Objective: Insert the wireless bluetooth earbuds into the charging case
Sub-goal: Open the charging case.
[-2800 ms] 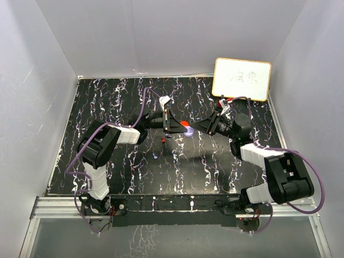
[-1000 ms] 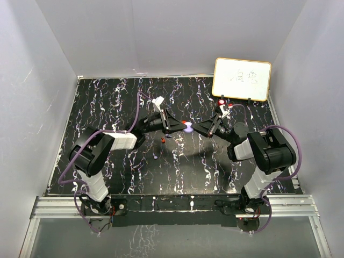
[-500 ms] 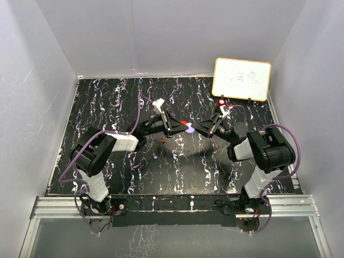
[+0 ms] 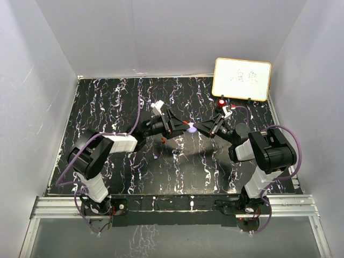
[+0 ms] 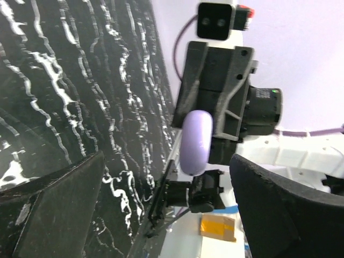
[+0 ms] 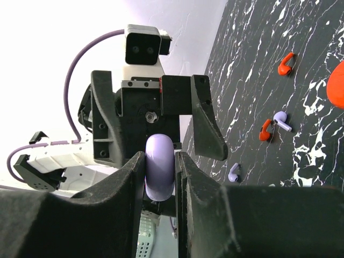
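The pale purple charging case [image 6: 159, 173] is pinched edge-on between the fingers of my right gripper [image 6: 159, 185], held above the table's middle [image 4: 191, 128]. My left gripper [image 4: 177, 129] faces it, jaws spread wide, its dark fingers [image 5: 54, 204] standing apart from the case [image 5: 196, 141]. Earbuds lie loose on the black marbled table: two red ones [image 6: 286, 63] [image 6: 265, 129] and two pale purple ones [image 6: 281, 120] [image 6: 233, 172]. In the top view a red earbud [image 4: 163, 138] and a purple earbud [image 4: 155, 157] show under the left arm.
A round red-orange object [image 6: 337, 86] lies on the table at the edge of the right wrist view. A framed whiteboard [image 4: 241, 79] leans at the back right. Pale walls close in the table on three sides.
My left gripper has opened and let go of the purple case. The right gripper stays shut on it. The red spot seen between the grippers earlier still shows in the top view.
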Motion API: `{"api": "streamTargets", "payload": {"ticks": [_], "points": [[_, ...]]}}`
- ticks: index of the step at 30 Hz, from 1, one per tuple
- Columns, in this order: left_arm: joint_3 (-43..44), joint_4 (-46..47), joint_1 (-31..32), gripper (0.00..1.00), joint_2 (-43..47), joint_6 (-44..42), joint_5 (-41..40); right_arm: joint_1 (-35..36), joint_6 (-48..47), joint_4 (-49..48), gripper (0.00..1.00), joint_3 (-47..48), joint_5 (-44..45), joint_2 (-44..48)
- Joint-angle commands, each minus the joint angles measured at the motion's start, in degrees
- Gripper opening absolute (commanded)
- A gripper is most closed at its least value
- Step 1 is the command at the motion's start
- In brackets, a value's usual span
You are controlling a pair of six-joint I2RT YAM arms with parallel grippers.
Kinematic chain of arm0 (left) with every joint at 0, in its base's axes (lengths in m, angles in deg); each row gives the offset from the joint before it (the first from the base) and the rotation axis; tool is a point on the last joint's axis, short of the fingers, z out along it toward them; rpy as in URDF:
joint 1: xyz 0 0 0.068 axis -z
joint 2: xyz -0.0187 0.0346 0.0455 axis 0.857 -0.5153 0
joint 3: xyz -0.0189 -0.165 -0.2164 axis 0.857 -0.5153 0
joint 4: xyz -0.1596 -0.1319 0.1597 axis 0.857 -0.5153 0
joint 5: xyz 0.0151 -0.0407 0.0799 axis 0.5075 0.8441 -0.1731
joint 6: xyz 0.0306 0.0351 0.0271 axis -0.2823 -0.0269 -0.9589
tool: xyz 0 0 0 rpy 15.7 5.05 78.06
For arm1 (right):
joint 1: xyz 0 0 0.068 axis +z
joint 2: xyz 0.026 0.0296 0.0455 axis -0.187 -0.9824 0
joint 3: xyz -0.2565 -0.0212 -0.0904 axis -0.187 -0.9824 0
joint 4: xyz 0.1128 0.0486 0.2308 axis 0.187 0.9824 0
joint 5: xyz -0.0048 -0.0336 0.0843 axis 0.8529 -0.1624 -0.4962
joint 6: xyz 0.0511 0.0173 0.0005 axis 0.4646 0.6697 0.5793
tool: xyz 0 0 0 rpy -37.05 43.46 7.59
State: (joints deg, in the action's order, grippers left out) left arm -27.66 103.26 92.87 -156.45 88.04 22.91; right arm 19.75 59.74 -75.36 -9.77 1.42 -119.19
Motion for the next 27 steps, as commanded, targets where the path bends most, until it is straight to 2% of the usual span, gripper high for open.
{"api": "streamTargets", "payload": {"ticks": [1,5,13,27], "points": [[2.0,-15.3,0.2,0.99,8.6,-9.9,-6.8,-0.5,-2.4,-6.2,0.07,-0.2,0.8,3.4],[4.3,-24.6,0.4,0.99,11.1,-15.0,-10.4,-0.5,-5.8,-0.8,0.07,0.3,1.1,5.7],[5.1,-23.0,0.8,0.99,10.2,-14.8,-9.6,-0.5,-10.4,7.3,0.06,1.4,1.9,9.5],[5.9,-23.4,3.0,0.99,8.4,-15.3,-10.8,-0.5,-9.2,7.4,0.05,2.0,1.8,9.8]]}}
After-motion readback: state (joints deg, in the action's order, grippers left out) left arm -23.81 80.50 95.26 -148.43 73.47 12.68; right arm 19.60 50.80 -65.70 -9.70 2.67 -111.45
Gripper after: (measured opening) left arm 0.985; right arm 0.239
